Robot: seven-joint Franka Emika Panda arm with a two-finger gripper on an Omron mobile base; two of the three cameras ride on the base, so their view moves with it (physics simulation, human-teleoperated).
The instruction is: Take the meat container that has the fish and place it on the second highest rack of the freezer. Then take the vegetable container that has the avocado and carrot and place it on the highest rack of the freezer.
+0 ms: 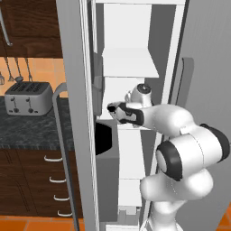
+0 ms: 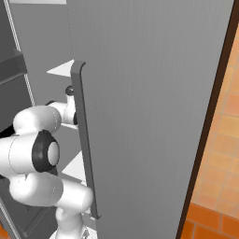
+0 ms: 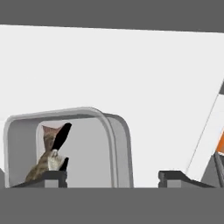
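The meat container [image 3: 87, 144] is a grey tray with rounded corners resting on a white rack of the freezer [image 1: 131, 63]. The fish [image 3: 54, 146] lies inside it, dark with a paler brownish body. My gripper [image 3: 109, 178] stands open, its two fingertips [image 3: 175, 177] set wide apart on either side of the tray's near right rim without touching it. From the left base view, my gripper [image 1: 110, 107] reaches into the freezer compartment, just below a white shelf. The vegetable container, avocado and carrot are out of view.
The open freezer door [image 1: 79, 113] with its dark dispenser panel [image 1: 103, 137] stands close on the left of my arm. A wide grey fridge door [image 2: 149, 116] and its handle [image 2: 84, 140] stand on the right. A toaster [image 1: 28, 98] sits on the dark counter.
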